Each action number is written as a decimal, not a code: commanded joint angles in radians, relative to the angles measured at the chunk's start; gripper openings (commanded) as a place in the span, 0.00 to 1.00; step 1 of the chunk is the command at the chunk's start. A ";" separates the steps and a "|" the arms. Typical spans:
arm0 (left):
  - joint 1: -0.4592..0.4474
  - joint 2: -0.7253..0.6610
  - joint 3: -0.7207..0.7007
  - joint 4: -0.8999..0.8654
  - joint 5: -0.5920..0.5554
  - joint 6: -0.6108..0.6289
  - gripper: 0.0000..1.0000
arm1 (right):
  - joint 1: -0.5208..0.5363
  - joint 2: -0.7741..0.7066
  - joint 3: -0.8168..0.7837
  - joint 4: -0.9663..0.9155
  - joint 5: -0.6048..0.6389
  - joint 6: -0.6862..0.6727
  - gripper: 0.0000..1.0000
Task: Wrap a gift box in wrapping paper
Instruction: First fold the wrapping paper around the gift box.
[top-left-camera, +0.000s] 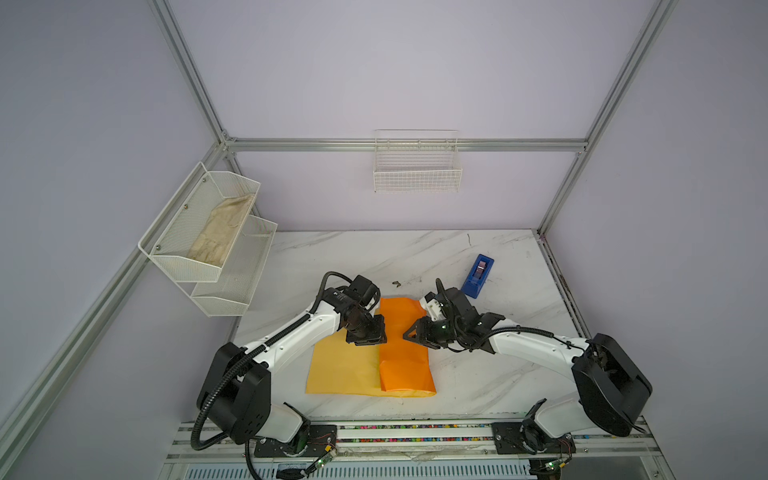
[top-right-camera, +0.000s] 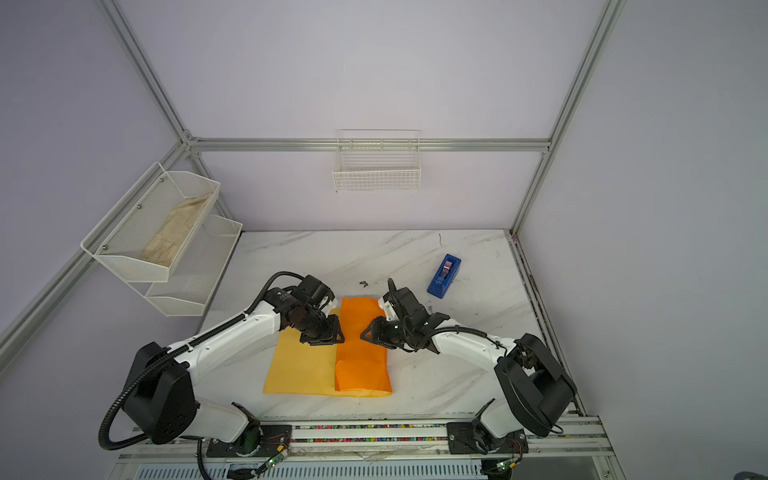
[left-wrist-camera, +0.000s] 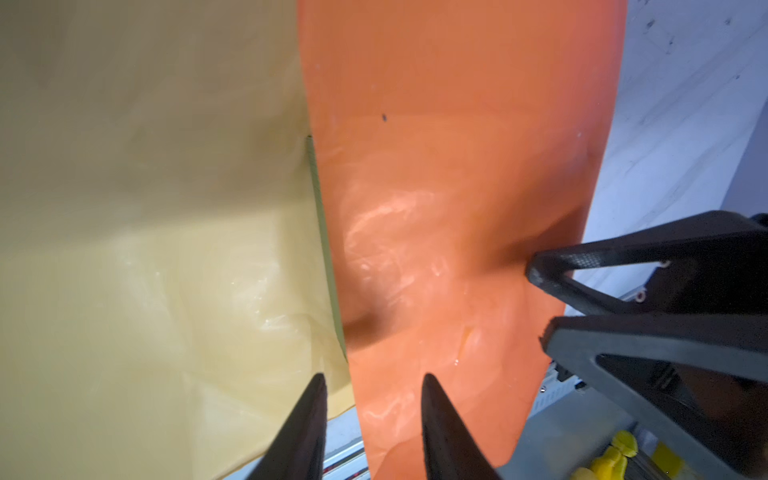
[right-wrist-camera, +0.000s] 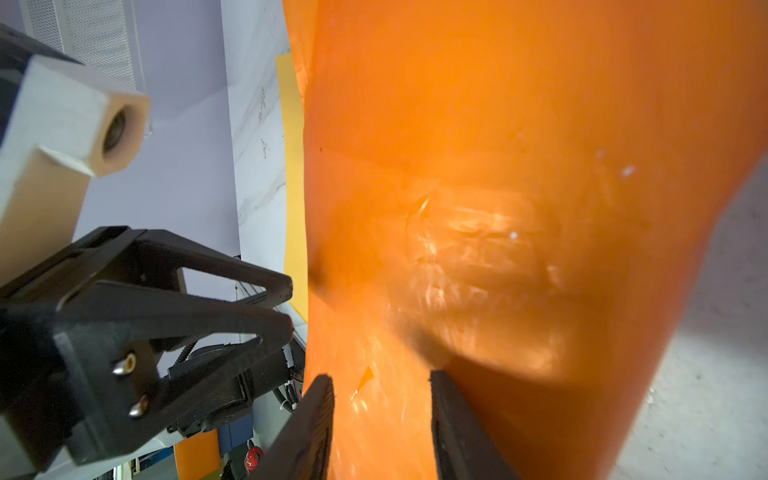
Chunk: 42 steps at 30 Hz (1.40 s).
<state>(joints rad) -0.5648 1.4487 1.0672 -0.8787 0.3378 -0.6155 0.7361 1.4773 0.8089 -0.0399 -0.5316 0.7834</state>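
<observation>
Nearest me, the wrapping paper (top-left-camera: 345, 370) lies flat on the marble-patterned table (top-left-camera: 478, 382). It is a matte yellow rectangle, and its right side is folded over into a glossy orange flap (top-left-camera: 405, 361) that is smooth but faintly crinkled where light catches it. The flap humps over the gift box (left-wrist-camera: 326, 249). Only a thin olive-green sliver of the box shows at the flap's edge in the left wrist view.

My left claw (left-wrist-camera: 372, 380) hangs over that seam, its black tapered fingers narrowly parted with nothing between them. My right claw (right-wrist-camera: 380, 378) faces it from the opposite side, also partly open and empty. Its tips are right at the flap's outer slope, but I cannot tell whether they press it. Both my arms hide the paper's middle in both top views.

Beyond lies a small dark scrap (top-left-camera: 397, 284), then a blue plastic tape dispenser (top-left-camera: 478, 276), off the paper to the right. Farthest are a white wire basket (top-left-camera: 417, 178) on the back wall and a two-tier mesh shelf (top-left-camera: 232, 286) on the left wall, with a beige cloth (top-left-camera: 220, 232) in its upper tier.
</observation>
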 joint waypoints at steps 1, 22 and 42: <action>-0.014 -0.059 0.010 0.056 0.109 -0.036 0.32 | 0.006 0.043 -0.025 -0.076 0.061 -0.007 0.43; -0.014 0.050 -0.122 0.069 0.024 0.014 0.26 | 0.002 0.030 0.106 0.019 -0.009 0.036 0.41; 0.188 -0.025 0.124 -0.117 -0.184 0.179 0.59 | -0.015 0.134 0.036 0.011 0.059 0.004 0.35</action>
<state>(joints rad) -0.4431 1.4536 1.0466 -0.9306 0.2508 -0.5350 0.7227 1.5951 0.8898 0.0425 -0.5163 0.7979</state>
